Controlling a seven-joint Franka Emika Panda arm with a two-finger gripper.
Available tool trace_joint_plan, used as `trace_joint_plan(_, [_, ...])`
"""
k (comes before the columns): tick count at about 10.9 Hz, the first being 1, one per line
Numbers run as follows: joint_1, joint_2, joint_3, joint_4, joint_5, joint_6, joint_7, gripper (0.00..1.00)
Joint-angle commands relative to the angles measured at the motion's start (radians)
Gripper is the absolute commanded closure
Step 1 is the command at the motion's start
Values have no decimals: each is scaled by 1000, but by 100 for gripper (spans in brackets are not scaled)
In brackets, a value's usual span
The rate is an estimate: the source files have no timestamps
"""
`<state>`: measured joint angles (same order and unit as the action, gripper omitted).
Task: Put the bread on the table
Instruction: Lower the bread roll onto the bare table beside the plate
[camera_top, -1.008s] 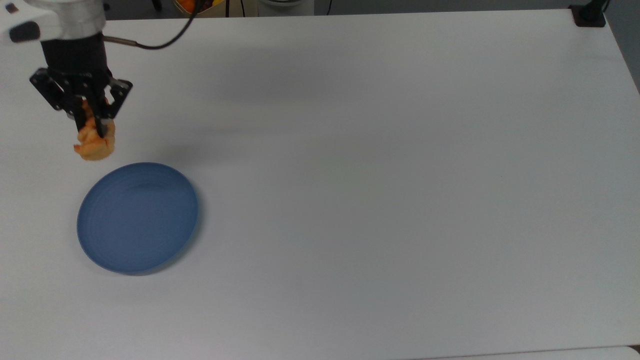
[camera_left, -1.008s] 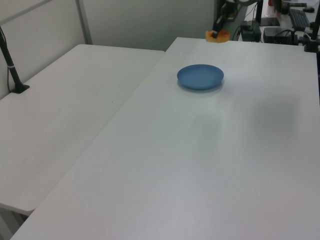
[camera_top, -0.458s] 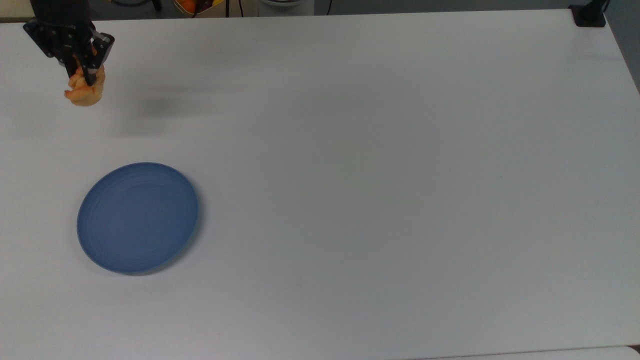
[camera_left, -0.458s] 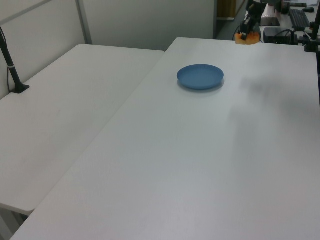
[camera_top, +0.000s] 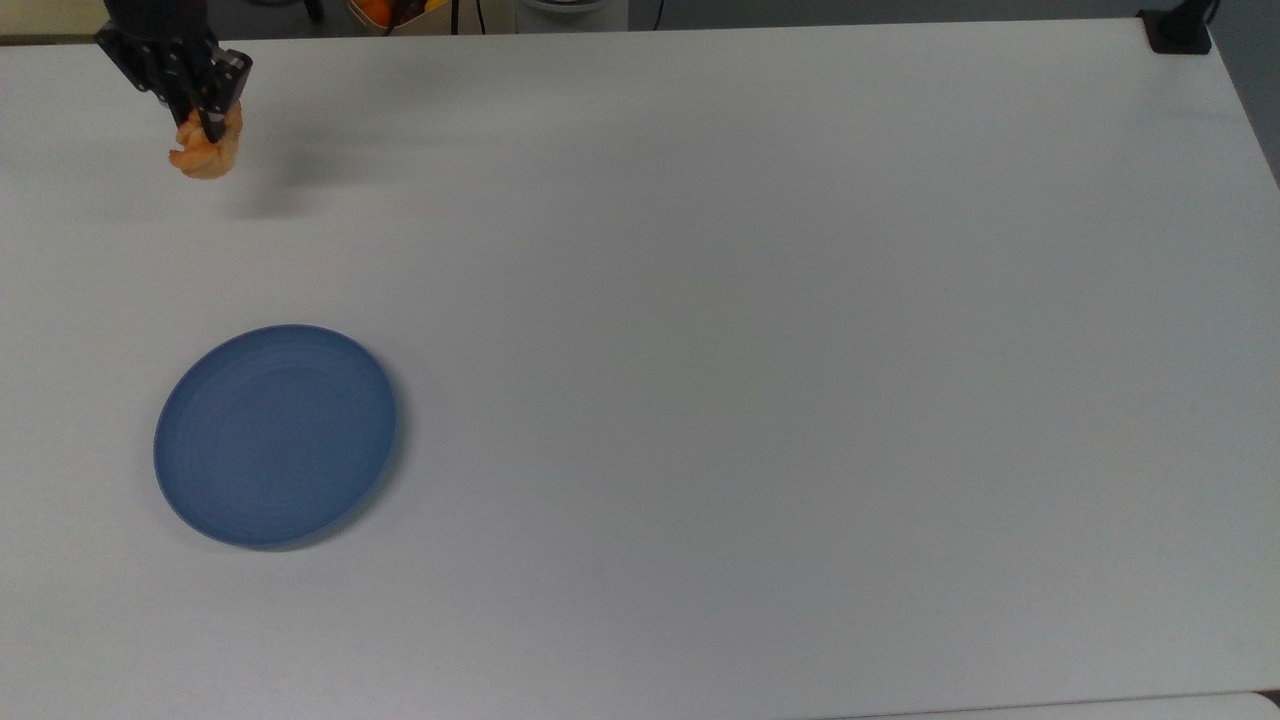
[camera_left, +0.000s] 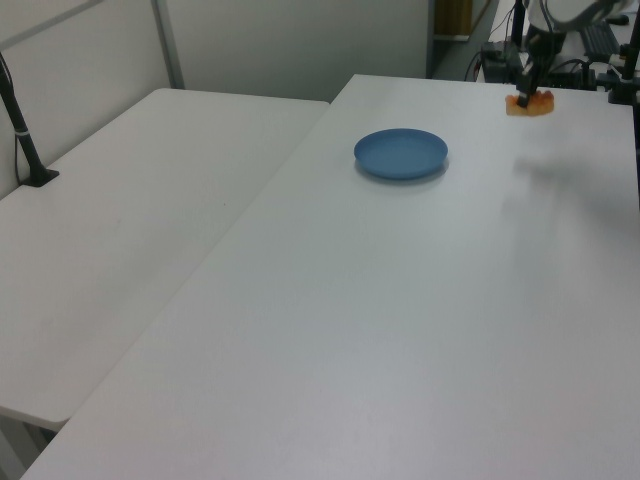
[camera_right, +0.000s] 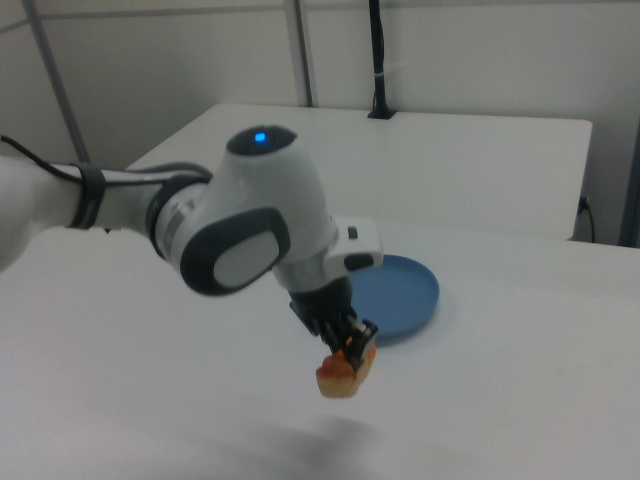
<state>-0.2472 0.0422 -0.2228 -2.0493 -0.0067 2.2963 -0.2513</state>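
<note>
In the top view, the tool (camera_top: 207, 128) sits near the top left corner, its fingers clamped on the one bread (camera_top: 208, 155), which hangs from their tips over the white bench (camera_top: 760, 330). A single blue plate (camera_top: 275, 435) lies well apart, lower down. Half a second ago the tool and bread were a little further toward the top view's left.

In the left view, the tool (camera_left: 524, 96) grips the bread (camera_left: 529, 103) near the far edge of the bench (camera_left: 400, 300), to the left view's right of the plate (camera_left: 400, 153); earlier it was closer to the plate.

In the right view, the bread (camera_right: 345, 372) hangs below the tool (camera_right: 349, 350), above the bench (camera_right: 520, 400) and just in front of the plate (camera_right: 405, 290).
</note>
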Motion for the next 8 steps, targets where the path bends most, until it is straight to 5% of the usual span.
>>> trace_joint_plan(1, [-6, -21, 0, -191, -1, 225, 10, 72])
trace_joint_plan(3, [-20, 8, 0, -259, -1, 345, 4, 72])
trace_joint_plan(8, [-40, 25, 0, -284, -1, 358, -6, 62])
